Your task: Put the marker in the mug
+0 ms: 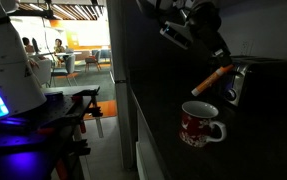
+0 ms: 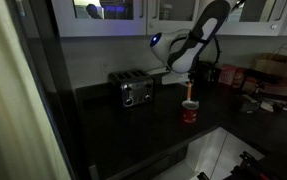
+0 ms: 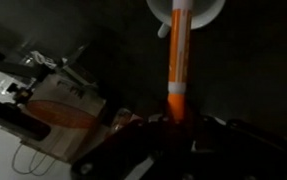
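Observation:
The red speckled mug [image 1: 200, 125] stands upright on the dark counter, with its handle to the right in that view. It also shows in an exterior view [image 2: 190, 113]. My gripper [image 1: 226, 66] is shut on the orange marker [image 1: 213, 81] and holds it tilted above the mug. In an exterior view the marker [image 2: 189, 97] hangs just over the mug below the gripper [image 2: 188, 84]. In the wrist view the marker [image 3: 177, 60] runs from the gripper's jaws [image 3: 173, 125] up to the mug's white inside [image 3: 205, 12], its tip over the opening.
A silver toaster [image 2: 135, 92] stands on the counter beside the mug. Boxes and bags [image 2: 273, 70] crowd the counter's far end. A metal object [image 1: 237, 84] stands just behind the mug. A wrapped package [image 3: 63, 112] lies nearby in the wrist view.

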Controlling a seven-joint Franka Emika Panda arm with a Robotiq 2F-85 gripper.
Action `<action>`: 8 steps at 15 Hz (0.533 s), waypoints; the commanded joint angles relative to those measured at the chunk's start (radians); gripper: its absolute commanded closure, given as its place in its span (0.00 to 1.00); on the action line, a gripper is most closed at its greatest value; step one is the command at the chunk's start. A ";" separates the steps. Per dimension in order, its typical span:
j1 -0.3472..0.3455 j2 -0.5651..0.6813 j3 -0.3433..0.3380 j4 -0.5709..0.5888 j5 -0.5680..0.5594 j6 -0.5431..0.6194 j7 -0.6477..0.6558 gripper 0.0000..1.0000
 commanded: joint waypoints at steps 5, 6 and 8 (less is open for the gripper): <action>-0.085 0.037 0.074 0.022 -0.113 -0.028 0.150 0.95; -0.096 0.044 0.081 0.023 -0.113 -0.020 0.152 0.95; -0.106 0.064 0.088 0.030 -0.116 -0.021 0.152 0.95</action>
